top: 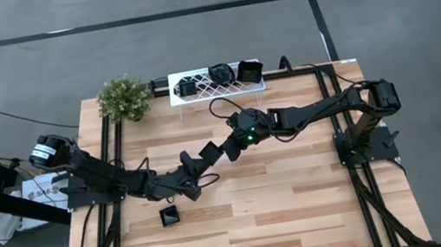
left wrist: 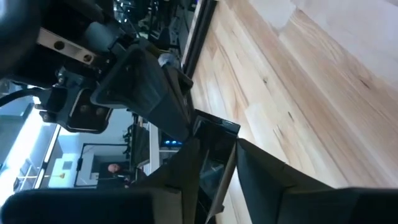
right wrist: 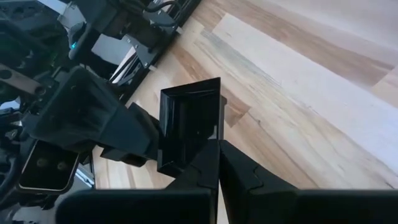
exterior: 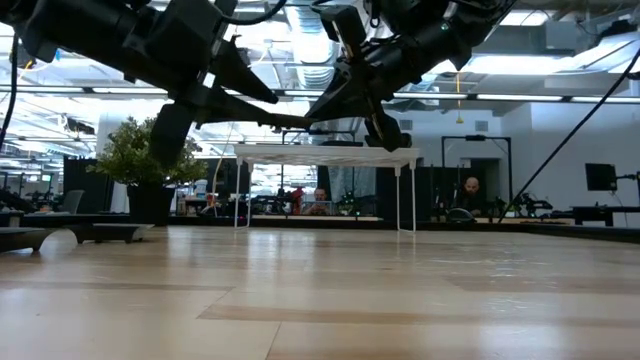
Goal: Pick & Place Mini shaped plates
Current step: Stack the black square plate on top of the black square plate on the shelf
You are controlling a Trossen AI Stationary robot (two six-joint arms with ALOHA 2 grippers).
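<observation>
A black square mini plate (right wrist: 189, 124) hangs in the air over the middle of the table (top: 303, 207), and my right gripper (right wrist: 217, 146), coming from the table's right, is shut on it. My left gripper (left wrist: 217, 163) reaches in from the left. Its fingers stand open on either side of the same plate (left wrist: 214, 134), on the side away from the right gripper. I cannot tell whether they touch it. In the high view the plate (top: 208, 150) sits between the two grippers. Another black plate (top: 170, 216) lies on the table nearer the front left. My right gripper pinches the square plate's rim (right wrist: 210, 138) between its two shut fingers, at the edge nearest to it. The fingers come from the table's right, slanting a little downward. The plate is held roughly flat, slightly tilted, beyond the fingertips, lifted clear of the table.
A white lattice rack (top: 217, 91) stands at the far edge with three black plates on it. A potted plant (top: 124, 98) sits at the far left corner. Dark frame rails (top: 112, 157) run along both sides of the table. Bare wood lies toward the near right.
</observation>
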